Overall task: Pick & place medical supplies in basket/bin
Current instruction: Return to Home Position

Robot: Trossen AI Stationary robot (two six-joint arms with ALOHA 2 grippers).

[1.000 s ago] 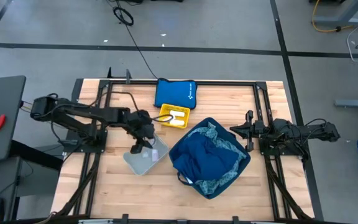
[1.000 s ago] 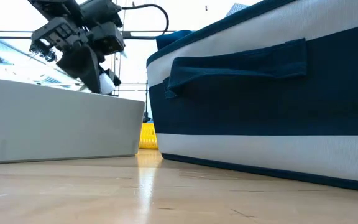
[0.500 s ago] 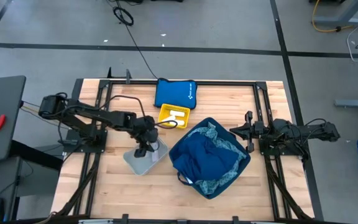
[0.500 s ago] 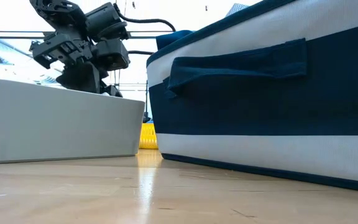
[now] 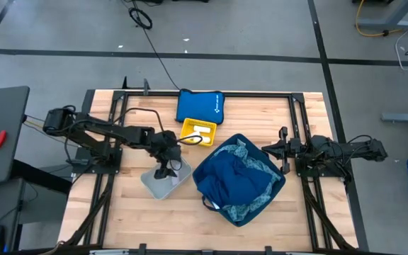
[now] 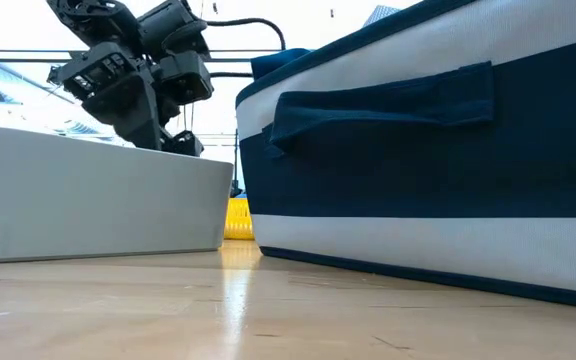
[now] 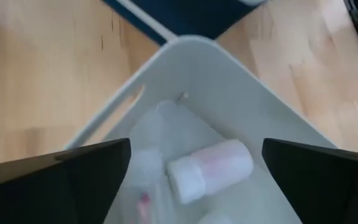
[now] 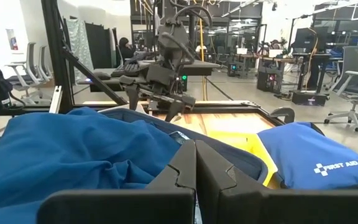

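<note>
My left gripper point(image 5: 166, 170) hangs open over a light grey bin point(image 5: 154, 185) left of the table's middle, fingers pointing down into it. In the left wrist view a white roll point(image 7: 210, 171) lies on the bin's floor point(image 7: 229, 68) between the spread fingers, touching neither, with other pale packets beside it. A blue fabric basket point(image 5: 278, 185) holds the dark-blue cloth point(image 5: 236, 180) and the patterned light-blue cloth point(image 5: 250, 157). My right gripper point(image 5: 268, 148) rests shut at the basket's right side.
A yellow box point(image 5: 198, 132) and a flat blue pouch point(image 5: 199, 106) with a white logo lie at the far middle of the table. The bin and the basket stand close side by side. Bare wood lies along the near edge point(image 5: 190, 219).
My left gripper has gone a little toward the table's right edge and down over the bin. In the low view a white piece showed between its fingers a second ago; it no longer shows there.
</note>
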